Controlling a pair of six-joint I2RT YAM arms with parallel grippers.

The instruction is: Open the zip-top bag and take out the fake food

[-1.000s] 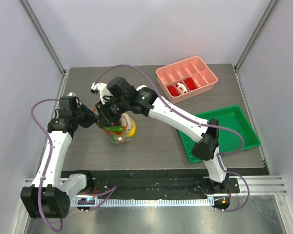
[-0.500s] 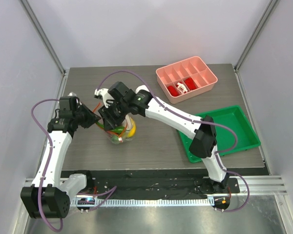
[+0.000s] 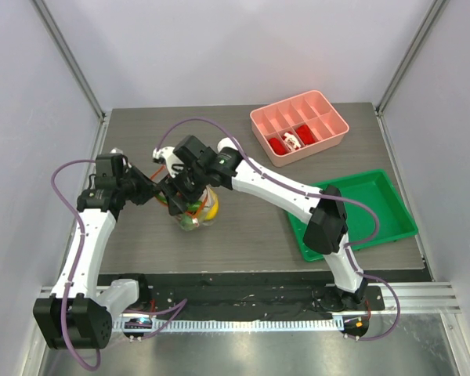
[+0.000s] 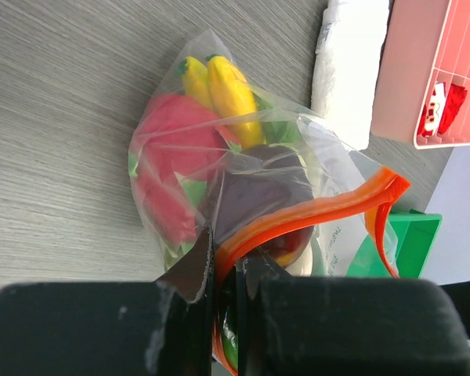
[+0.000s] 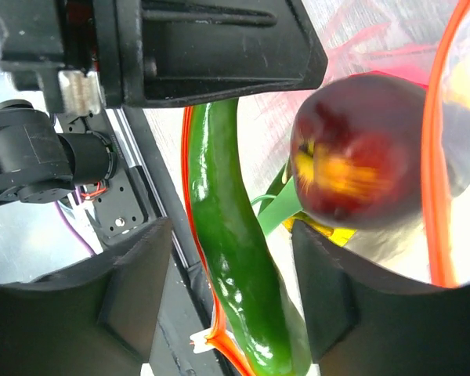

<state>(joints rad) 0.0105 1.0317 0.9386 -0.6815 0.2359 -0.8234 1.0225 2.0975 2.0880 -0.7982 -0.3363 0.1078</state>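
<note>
Left tool (image 4: 225,270): I am pinching the orange zip strip (image 4: 337,205) of the zip-top bag (image 4: 153,133), fingers pressed together on it.
Right tool (image 5: 229,243): I am keeping it spread at the bag mouth, with the green pepper (image 5: 235,266) lying between the fingers, ungripped.
Bag: sitting on the table (image 3: 251,227) between both tools, the fake food (image 3: 209,208) inside.
Risk: closing may be catching film along with the pepper, and a hard pull could be dragging the strip out of my left pinch.
Left wrist only: banana (image 4: 231,90) and dragon fruit (image 4: 168,157) lying deeper in.
Right wrist only: dark red fruit (image 5: 360,149) crowding the pepper.
</note>
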